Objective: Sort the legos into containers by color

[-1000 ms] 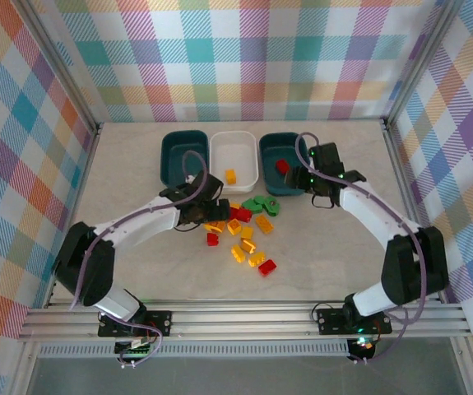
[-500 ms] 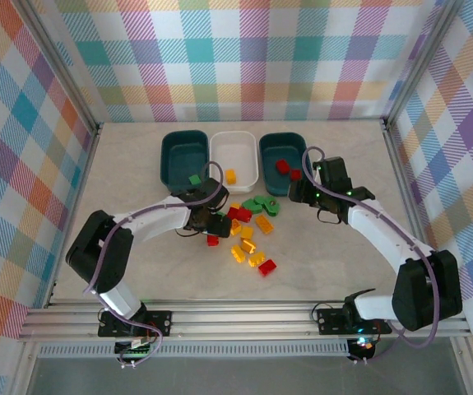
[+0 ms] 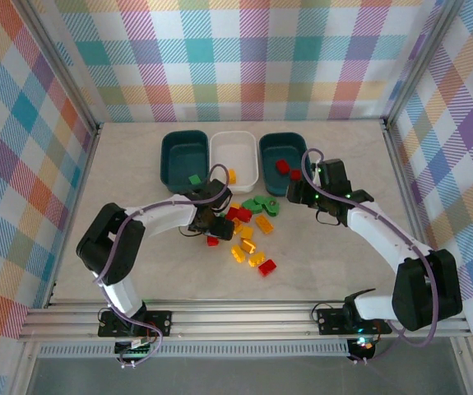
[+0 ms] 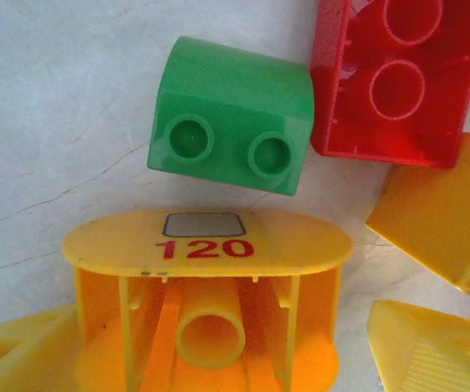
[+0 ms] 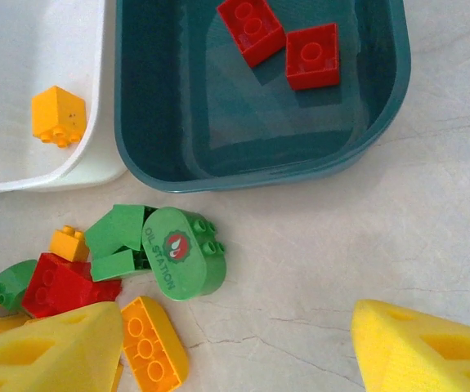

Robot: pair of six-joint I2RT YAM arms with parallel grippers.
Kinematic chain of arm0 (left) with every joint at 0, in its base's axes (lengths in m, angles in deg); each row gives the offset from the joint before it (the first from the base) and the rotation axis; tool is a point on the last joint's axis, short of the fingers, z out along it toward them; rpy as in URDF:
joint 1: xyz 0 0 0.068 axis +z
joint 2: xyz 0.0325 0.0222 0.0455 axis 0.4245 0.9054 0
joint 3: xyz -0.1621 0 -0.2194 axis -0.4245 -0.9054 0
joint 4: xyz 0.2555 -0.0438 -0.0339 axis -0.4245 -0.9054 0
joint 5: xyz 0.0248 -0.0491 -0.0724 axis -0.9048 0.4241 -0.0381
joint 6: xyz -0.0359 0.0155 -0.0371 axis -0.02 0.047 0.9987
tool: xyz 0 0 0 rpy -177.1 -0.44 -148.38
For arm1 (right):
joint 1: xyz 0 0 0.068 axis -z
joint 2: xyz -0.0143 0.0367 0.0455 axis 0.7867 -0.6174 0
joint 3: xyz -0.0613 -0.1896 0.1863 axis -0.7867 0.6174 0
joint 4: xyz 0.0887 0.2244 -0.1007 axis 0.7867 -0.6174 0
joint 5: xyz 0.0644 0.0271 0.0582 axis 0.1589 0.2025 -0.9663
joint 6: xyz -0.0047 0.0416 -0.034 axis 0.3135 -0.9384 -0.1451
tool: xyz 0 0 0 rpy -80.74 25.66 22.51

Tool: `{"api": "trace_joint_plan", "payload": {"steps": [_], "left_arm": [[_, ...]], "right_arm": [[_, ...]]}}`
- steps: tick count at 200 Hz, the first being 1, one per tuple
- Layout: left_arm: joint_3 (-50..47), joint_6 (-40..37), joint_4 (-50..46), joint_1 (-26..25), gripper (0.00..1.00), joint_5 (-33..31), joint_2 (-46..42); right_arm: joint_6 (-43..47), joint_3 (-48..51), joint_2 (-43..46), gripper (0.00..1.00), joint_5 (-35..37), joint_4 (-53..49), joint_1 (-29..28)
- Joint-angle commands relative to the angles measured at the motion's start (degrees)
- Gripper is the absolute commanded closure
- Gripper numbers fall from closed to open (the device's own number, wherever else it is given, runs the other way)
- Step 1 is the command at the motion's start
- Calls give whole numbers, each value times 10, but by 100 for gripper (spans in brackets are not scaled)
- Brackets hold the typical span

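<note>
Loose legos (image 3: pixel 244 226) in red, yellow and green lie in a heap in front of three containers: a teal bin (image 3: pixel 173 156) holding a green brick (image 3: pixel 193 179), a white bin (image 3: pixel 234 144) with a yellow brick (image 3: pixel 230 175), and a teal bin (image 5: pixel 259 175) with two red bricks (image 5: pixel 251 28). My left gripper (image 4: pixel 218 351) is low in the heap, open, with its fingers (image 4: pixel 431 343) on either side of a yellow oval brick (image 4: pixel 206 245) marked 120. My right gripper (image 5: pixel 235 351) hangs open over bare table near a green oval brick (image 5: pixel 181 253).
Just past the yellow oval brick lie a green brick (image 4: pixel 230 114) and an upturned red brick (image 4: pixel 398 82). An orange brick (image 5: pixel 153 347) lies by the right gripper's left finger. Plaid walls enclose the table on three sides.
The left gripper moved down into the heap, and a green brick now shows in the left teal bin. The right gripper drew back from the right teal bin, which now holds a second red brick.
</note>
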Motion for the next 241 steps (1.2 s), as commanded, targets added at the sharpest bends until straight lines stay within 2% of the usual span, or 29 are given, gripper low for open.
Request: {"api": "trace_joint_plan", "payload": {"steps": [1, 63, 104, 150, 187, 208, 241], "left_arm": [[21, -14, -2, 6, 18, 7, 4], [26, -23, 2, 12, 27, 20, 6], [37, -27, -2, 12, 36, 38, 5], [45, -29, -25, 12, 39, 34, -9], [55, -15, -50, 12, 41, 26, -64], [84, -5, -64, 18, 41, 23, -86], [164, 8, -73, 49, 43, 55, -49]], "right_arm": [[-7, 8, 6, 27, -14, 19, -5], [-5, 12, 8, 27, -13, 23, -4], [-5, 13, 8, 27, -12, 24, -5], [-5, 14, 9, 28, -13, 26, -5], [-5, 16, 9, 28, -12, 29, -5], [-9, 19, 6, 28, -13, 36, -5], [-27, 52, 17, 28, -13, 81, -4]]}}
